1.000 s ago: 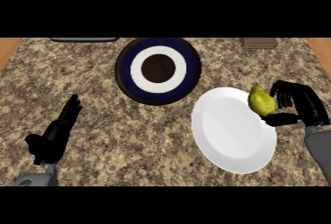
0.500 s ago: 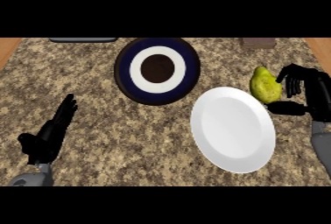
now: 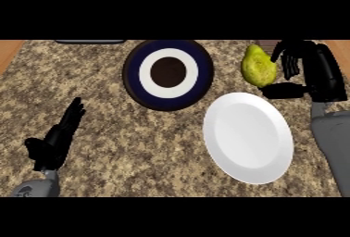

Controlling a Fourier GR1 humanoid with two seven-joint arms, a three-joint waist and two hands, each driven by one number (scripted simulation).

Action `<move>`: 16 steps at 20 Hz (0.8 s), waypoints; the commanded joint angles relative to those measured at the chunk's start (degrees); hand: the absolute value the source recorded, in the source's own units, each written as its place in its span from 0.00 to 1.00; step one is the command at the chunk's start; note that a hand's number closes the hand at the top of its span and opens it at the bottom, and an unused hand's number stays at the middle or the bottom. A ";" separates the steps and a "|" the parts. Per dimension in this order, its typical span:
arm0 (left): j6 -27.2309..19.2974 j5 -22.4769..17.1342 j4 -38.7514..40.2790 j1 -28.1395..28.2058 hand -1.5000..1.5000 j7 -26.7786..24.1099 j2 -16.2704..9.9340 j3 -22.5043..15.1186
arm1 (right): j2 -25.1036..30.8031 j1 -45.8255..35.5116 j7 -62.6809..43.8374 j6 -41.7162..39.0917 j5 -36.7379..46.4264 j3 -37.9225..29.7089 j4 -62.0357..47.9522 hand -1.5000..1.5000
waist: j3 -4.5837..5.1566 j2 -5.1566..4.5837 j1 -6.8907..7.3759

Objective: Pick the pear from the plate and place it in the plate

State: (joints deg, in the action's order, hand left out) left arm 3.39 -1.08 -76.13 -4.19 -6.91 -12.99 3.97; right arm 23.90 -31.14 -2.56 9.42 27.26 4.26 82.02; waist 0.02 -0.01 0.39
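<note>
The pear (image 3: 259, 66), yellow-green, is seen at the far right of the granite counter (image 3: 130, 134), held off the white plate (image 3: 249, 137) and beyond its far rim. It is grasped by the right hand (image 3: 315, 74): the fingers (image 3: 290, 60) are curled round the pear's right side w/ the thumb seen just under it, near the plate's far edge. Whether the pear touches the counter can't be told from this view.

The white plate lies right of centre, nearer than the pear, w/ nothing on it. A dark blue plate (image 3: 168, 74) w/ a white ring & dark brown centre is set at the far middle, left of the pear & apart from the white plate. The pear is thus right of the blue plate, closer to the white one.

The left hand (image 3: 56, 141) is seen at the near left, over the counter, fingers straight & released, nothing held. It is well apart from both plates.

A dark object (image 3: 90, 41) is cut off by the far edge, left of the blue plate; what it is can't be told.
</note>
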 commanded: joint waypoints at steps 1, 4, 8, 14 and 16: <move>0.34 0.48 -1.13 0.74 0.50 0.44 1.00 -0.84 | -4.10 -7.18 0.82 -1.07 1.46 1.06 -7.68 1.00 | -0.02 -0.09 0.41; -0.04 1.08 -1.77 1.37 0.50 0.26 1.40 -0.96 | -7.17 -11.69 -3.75 -2.37 3.51 2.66 -8.10 1.00 | -0.01 -0.03 0.29; -0.40 0.87 -2.21 0.93 0.50 1.26 1.81 -0.43 | -13.29 -15.21 -2.25 0.22 5.37 3.98 -15.25 1.00 | -0.01 -0.05 0.31; -0.25 1.76 -0.65 -0.72 0.50 -0.61 2.29 -0.66 | -21.06 -22.92 0.63 6.69 9.33 4.17 -30.46 1.00 | -0.01 -0.27 0.70; -0.02 1.95 1.31 0.19 0.50 -2.46 1.82 0.08 | -22.90 -27.43 2.15 9.69 9.84 2.30 -37.85 1.00 | 0.00 -0.47 1.20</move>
State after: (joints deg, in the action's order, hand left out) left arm 3.78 0.10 -76.86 -4.21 -7.36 -11.67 3.89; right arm 5.11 -53.84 -2.70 14.76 35.16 7.31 53.84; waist 0.02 -0.28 1.23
